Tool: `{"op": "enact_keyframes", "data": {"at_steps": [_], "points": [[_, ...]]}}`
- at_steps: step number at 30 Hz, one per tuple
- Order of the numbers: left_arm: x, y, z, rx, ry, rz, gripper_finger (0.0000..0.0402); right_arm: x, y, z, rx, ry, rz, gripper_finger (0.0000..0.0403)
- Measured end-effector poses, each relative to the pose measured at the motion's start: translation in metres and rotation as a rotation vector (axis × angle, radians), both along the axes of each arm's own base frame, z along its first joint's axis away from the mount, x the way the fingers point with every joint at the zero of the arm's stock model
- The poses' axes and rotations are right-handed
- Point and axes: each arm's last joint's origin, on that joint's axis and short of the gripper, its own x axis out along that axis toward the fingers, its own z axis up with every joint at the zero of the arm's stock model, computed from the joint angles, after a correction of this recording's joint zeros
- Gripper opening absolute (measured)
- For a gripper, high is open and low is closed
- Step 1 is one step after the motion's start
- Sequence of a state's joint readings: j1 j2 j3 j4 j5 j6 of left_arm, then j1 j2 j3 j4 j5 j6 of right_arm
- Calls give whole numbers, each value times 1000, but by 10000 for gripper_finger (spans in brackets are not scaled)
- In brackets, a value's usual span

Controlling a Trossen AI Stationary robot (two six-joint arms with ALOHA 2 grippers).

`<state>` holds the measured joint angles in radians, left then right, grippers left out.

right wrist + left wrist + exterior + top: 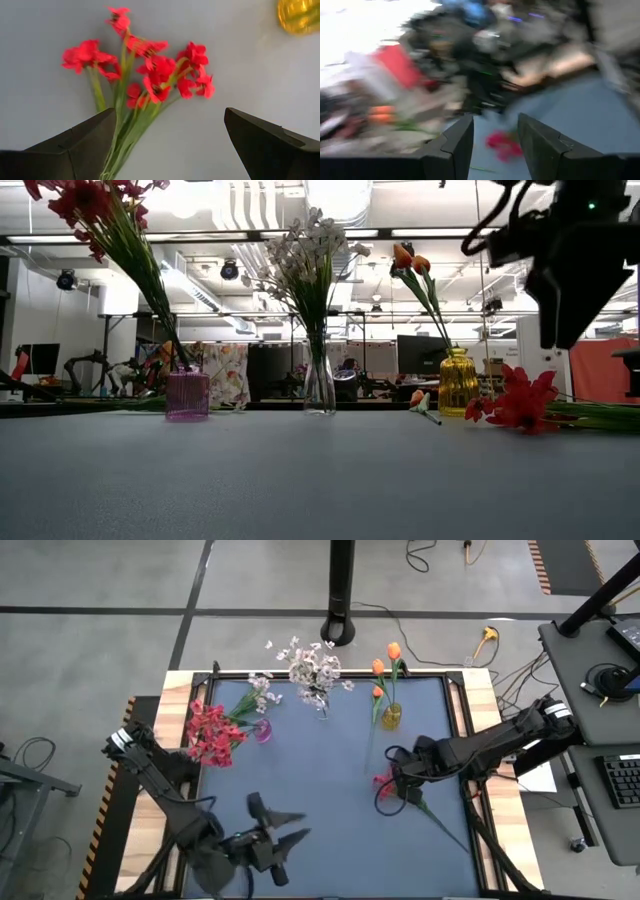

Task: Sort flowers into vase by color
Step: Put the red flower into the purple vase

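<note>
Red spray [150, 80] flat on mat, clear space around; right gripper [170, 145] above, wide open, empty.

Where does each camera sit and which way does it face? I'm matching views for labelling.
High view: above the table, looking straight down; both arms show, left gripper near the front edge, right gripper over the loose red flowers.
Low view: at table-top height, looking level at the three vases; the right arm shows above.
Left wrist view: looks past its own open fingers across the table.
Right wrist view: looks down between open fingers.
Shared: the loose red flowers appear in all four.
</note>
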<state>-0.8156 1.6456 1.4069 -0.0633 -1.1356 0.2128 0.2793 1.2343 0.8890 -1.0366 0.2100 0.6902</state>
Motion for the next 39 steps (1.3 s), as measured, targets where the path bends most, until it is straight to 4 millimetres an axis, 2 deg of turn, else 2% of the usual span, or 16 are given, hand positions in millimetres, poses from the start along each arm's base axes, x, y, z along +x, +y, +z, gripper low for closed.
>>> {"op": "enact_keyframes", "data": {"at_steps": [3, 5, 10, 16, 20, 25, 31, 34, 39], "points": [[5, 1, -14, -49, 128, -176, 137, -4, 1, -5, 12, 15, -31, 364], [7, 4, -18, -83, 175, -221, 137, -7, 5, -8, 34, 31, -32, 364], [5, 11, -26, -55, 246, -172, 137, -14, 18, -14, 51, 47, -38, 364], [3, 13, -26, -40, 258, -166, 137, -22, 32, -20, 54, 53, -88, 364], [4, 19, -11, -41, 268, -146, 137, -26, 39, -22, 53, 44, -117, 364], [6, 32, 22, -59, 280, -105, 137, -30, 47, -26, 70, 21, -130, 364], [-2, 49, 61, -38, 321, -70, 137, -31, 55, -31, 92, -23, -133, 364], [-5, 57, 72, -33, 324, -28, 137, -32, 56, -31, 86, -34, -128, 364], [-9, 63, 78, 13, 301, 55, 137, -30, 57, -39, 70, -19, -127, 364]]}}
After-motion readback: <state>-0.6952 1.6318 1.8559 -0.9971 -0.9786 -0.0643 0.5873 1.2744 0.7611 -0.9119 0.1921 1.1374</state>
